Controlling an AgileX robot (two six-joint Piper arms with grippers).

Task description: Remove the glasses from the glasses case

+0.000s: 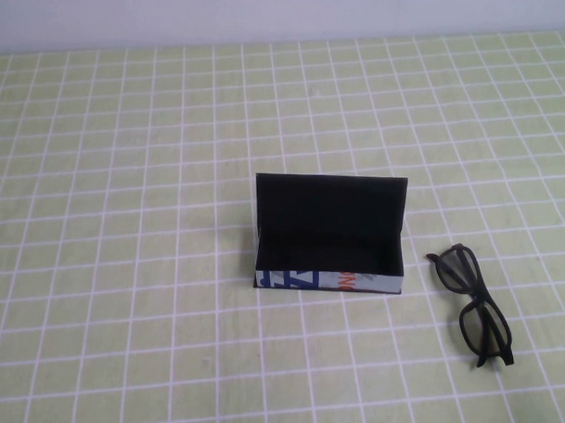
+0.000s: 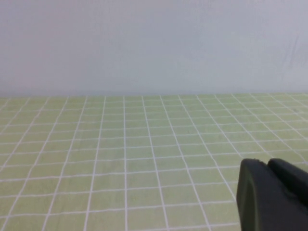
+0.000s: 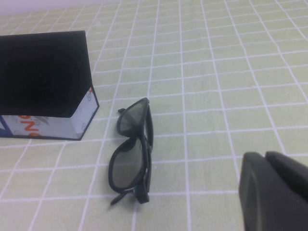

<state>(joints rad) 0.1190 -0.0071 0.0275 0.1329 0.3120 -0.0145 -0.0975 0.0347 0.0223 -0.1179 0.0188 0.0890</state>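
High view shows us the glasses (image 1: 473, 306) on the table (image 1: 127, 273), just right of the open case (image 1: 328, 230); left gripper (image 2: 272, 195) and right gripper (image 3: 274, 190) hold nothing; we cannot tell their finger gaps.

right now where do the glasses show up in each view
High view: the glasses lie on the tablecloth, right of the open glasses case, apart from it.
Left wrist view: not in it; only cloth, wall and the left end effector.
Right wrist view: the glasses lie mid-frame, beside the case's end, the right end effector nearer the camera.
Shared landmark: the case, in the high and right wrist views.
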